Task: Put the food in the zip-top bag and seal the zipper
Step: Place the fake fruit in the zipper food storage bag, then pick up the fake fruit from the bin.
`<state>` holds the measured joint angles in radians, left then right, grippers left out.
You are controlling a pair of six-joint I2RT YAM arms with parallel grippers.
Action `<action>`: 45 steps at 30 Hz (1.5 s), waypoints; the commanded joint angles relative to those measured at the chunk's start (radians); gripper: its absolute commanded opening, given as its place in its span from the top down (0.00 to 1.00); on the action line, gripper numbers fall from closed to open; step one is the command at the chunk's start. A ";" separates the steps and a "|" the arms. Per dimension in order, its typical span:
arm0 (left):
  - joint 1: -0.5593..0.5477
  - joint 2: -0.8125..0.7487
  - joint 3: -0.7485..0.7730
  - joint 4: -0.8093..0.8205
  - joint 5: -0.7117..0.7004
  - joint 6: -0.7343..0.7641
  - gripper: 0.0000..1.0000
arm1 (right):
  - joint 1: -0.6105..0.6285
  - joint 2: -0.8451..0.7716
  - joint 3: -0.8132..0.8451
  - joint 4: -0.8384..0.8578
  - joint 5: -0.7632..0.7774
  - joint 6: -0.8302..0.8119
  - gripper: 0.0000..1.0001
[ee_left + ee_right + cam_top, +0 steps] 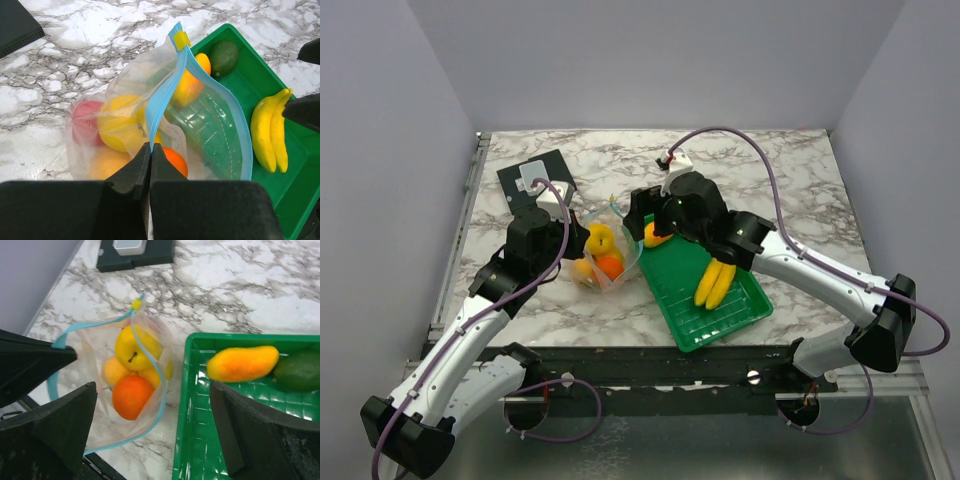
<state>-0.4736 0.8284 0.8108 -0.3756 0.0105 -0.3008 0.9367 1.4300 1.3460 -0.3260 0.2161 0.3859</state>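
left claw [150, 150]: jaws pinched tight on the zipper [161, 92] midway along the left side of the mouth, holding that lip up
right claw [152, 387]: spread wide and carrying nothing, hanging over the gap between the bag mouth and the tray edge
zip-top bag [127, 82]: on the bench [790, 190], just beside the green tray [745, 312]; mouth gapes toward the tray, and the far lip looks to lean on the rim
slider: yellow tab [182, 40] at the far end of the zipper, so the mouth is fully unzipped
in bag: orange [131, 396], yellow apple [131, 347], red apple [84, 122], plus other yellow-orange pieces
in tray: bananas [270, 132], mango [242, 362], avocado [300, 370]
stage (judged): loading partly done, three pieces to go, sealing not begun
bag handling: thin, floppy, slick film that sags under the load; the blue strip is the only stiffish part, so take hold there
fruit handling: probably light, hard, smooth plastic, and round ones roll; take the mango across its narrow width and the bananas across mid-bunch
risk: the lip may slip from the pinch, and the mouth may fold shut as a piece goes in
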 commanded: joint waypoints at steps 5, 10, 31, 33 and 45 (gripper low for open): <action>-0.002 -0.003 -0.009 0.005 -0.002 0.008 1.00 | -0.031 -0.022 -0.081 -0.064 0.194 0.062 0.00; -0.002 -0.002 -0.010 0.005 -0.003 0.007 1.00 | -0.088 0.002 -0.106 -0.087 0.193 0.103 0.00; -0.002 -0.013 -0.009 0.005 -0.003 0.008 1.00 | -0.301 0.157 -0.157 -0.068 0.218 0.427 0.18; -0.003 -0.015 -0.009 0.005 -0.004 0.008 1.00 | -0.316 0.180 -0.152 -0.077 0.213 0.467 0.19; -0.003 -0.015 -0.010 0.004 -0.004 0.009 1.00 | -0.382 0.283 -0.124 -0.096 0.199 0.613 0.16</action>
<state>-0.4736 0.8284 0.8108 -0.3756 0.0105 -0.3008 0.5716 1.6844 1.1995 -0.4126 0.3992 0.9352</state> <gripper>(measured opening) 0.006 0.833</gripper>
